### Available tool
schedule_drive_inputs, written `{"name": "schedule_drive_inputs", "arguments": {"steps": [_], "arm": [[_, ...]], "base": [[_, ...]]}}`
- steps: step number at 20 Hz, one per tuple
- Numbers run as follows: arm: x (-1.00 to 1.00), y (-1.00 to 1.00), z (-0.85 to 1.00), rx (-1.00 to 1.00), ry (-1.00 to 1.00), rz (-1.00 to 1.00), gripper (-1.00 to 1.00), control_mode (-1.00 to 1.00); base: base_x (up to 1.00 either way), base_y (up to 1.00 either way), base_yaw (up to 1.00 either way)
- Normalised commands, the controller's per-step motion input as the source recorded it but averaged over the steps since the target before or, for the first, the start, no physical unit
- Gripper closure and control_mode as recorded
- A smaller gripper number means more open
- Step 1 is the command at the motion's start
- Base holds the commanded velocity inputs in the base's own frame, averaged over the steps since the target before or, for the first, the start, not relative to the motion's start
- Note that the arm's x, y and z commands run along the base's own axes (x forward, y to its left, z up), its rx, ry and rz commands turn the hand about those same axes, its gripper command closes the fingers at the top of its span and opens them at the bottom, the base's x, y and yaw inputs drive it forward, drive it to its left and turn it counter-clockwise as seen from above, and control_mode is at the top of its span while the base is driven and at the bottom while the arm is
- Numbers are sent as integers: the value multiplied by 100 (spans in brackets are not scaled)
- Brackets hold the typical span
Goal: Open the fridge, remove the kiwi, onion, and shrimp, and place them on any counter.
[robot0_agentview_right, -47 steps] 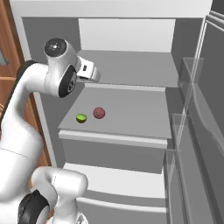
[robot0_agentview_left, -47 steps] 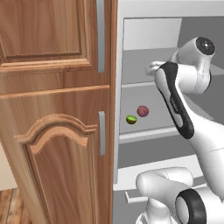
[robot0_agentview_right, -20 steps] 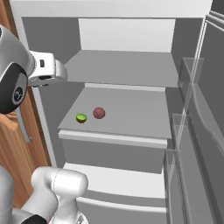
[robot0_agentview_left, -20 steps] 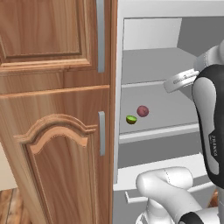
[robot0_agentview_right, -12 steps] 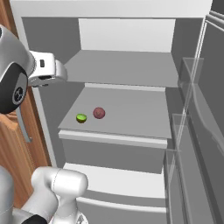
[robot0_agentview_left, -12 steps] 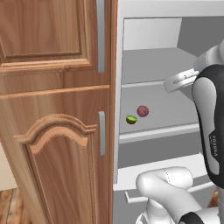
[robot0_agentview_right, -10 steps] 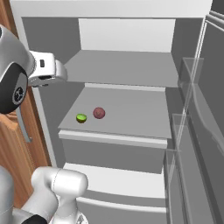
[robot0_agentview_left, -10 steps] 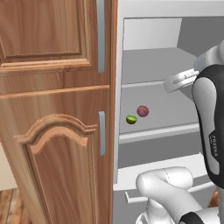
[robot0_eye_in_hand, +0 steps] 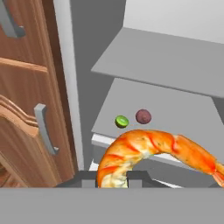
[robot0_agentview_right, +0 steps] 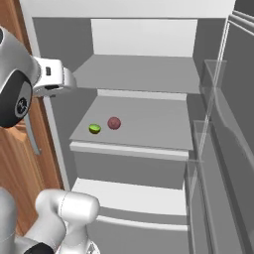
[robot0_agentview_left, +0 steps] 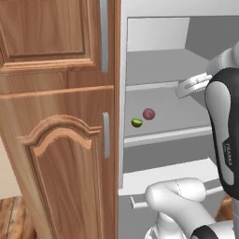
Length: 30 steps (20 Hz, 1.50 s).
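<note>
Fridge (robot0_agentview_right: 149, 79) open, white shelved interior filling most of the right base view. Kiwi (robot0_agentview_right: 95, 129) and onion (robot0_agentview_right: 114, 122) side by side on the middle shelf, left of centre in that view, close together, whether touching cannot be told; kiwi left of onion. In the left base view, kiwi (robot0_agentview_left: 137, 123) and onion (robot0_agentview_left: 148, 114) just right of frame centre, near the shelf's front edge. Brown wooden cabinet (robot0_agentview_left: 56, 116) across the left half of that view.

Gripper (robot0_eye_in_hand: 113, 179) at the bottom centre of the hand view, jaws partly open, gripping the shrimp (robot0_eye_in_hand: 148, 151). Shrimp large in the lower middle of that frame, curving right toward the lower right edge, held in front of the fridge, out of its shelves. Beyond it, kiwi (robot0_eye_in_hand: 121, 121) and onion (robot0_eye_in_hand: 143, 116) on the shelf, mid-frame.
</note>
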Motion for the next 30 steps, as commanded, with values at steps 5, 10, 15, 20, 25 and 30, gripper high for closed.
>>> {"name": "schedule_drive_inputs", "arguments": {"steps": [5,10,15,20,25,30], "arm": [[0,0,0,0,0,0,100,100],[0,0,0,0,0,0,100,100],[0,0,0,0,0,0,100,100],[0,0,0,0,0,0,100,100],[0,0,0,0,0,0,100,100],[0,0,0,0,0,0,100,100]], "base": [[-72,0,-11],[-64,4,-18],[-63,5,-26],[-53,15,-32],[-56,21,-38],[-77,0,-39]]}}
